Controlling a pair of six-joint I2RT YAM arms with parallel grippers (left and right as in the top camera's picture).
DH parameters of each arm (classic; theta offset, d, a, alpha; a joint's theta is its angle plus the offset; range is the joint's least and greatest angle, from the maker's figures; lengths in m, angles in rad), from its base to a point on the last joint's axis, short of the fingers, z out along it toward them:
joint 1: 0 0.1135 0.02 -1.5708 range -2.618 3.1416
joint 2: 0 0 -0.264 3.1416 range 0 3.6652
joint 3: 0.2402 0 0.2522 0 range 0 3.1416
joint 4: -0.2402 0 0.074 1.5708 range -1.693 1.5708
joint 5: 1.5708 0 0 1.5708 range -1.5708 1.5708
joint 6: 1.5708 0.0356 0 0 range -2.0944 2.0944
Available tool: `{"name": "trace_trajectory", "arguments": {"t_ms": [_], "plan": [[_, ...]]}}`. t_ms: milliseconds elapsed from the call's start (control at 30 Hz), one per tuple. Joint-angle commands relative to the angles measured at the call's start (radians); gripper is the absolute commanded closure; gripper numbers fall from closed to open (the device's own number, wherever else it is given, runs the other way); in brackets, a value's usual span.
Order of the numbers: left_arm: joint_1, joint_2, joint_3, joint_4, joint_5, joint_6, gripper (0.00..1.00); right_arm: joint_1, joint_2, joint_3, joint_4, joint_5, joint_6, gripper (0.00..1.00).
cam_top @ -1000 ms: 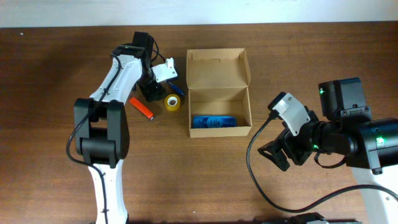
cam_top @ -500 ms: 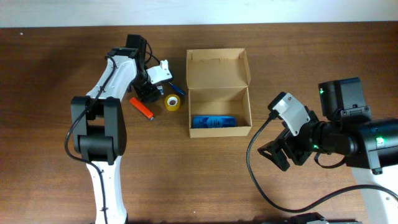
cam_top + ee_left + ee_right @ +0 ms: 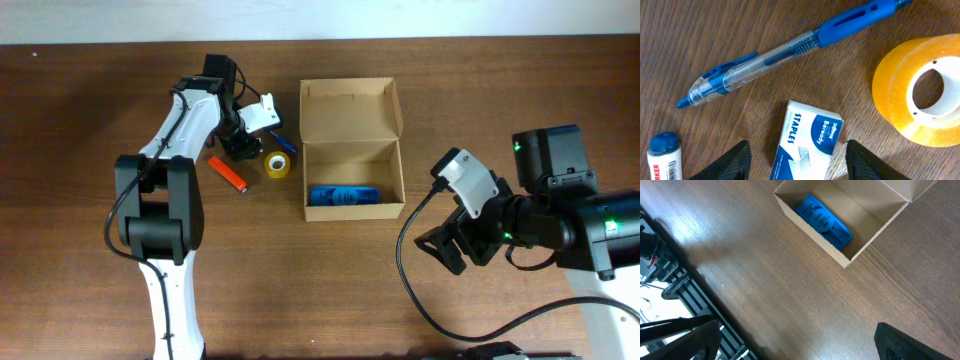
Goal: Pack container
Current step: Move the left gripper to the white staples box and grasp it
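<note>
- left gripper point(image 3: 796, 147): fingers spread, one on each side of the staples box point(image 3: 807, 142), a gap showing on both sides, not pinching it. In the overhead view it has shifted a bit toward the left of the frame compared with a second ago, and the arm has swung with it. Hardly any change over the last half second.
- staples box lies flat on the table point(image 3: 100, 200), at the bottom middle of the left wrist view.
- blue pen point(image 3: 790, 50) runs diagonally across the top of the wrist view, apart from the staples box.
- yellow tape roll point(image 3: 920, 92) is at the right edge of the wrist view; same spot in the overhead view as earlier, just left of the container.
- blue-capped marker point(image 3: 662, 150) is in the lower left corner, partly cut off.
- orange item point(image 3: 228, 174) is left of the tape, unmoved.
- container point(image 3: 350, 165): top centre of the overhead view, lid flap open toward the top edge, position unchanged.
- blue packet point(image 3: 345, 196) lies inside the container along its lower wall, same as before.
- right gripper point(image 3: 800, 342): fingers spread wide, nothing between them, over bare table at lower right of the overhead view, clear of the container; no change from earlier.
</note>
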Motion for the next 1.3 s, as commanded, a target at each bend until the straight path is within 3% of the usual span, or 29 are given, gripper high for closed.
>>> {"name": "trace_trajectory", "arguments": {"t_ms": [0,500,867,1267], "plan": [[0.002,0.019,0.016,0.003,0.035,0.013,0.41,-0.001,-0.003,-0.004,0.0,-0.01,0.008,0.01],[0.002,0.044,0.015,0.002,0.039,0.008,0.46,-0.001,-0.003,-0.004,0.0,-0.01,0.008,0.01],[0.002,0.054,0.015,0.002,0.031,0.003,0.61,-0.001,-0.003,-0.004,0.0,-0.01,0.008,0.01],[0.002,0.053,0.022,0.002,-0.033,-0.094,0.75,-0.001,-0.003,-0.004,0.0,-0.01,0.008,0.01]]}}
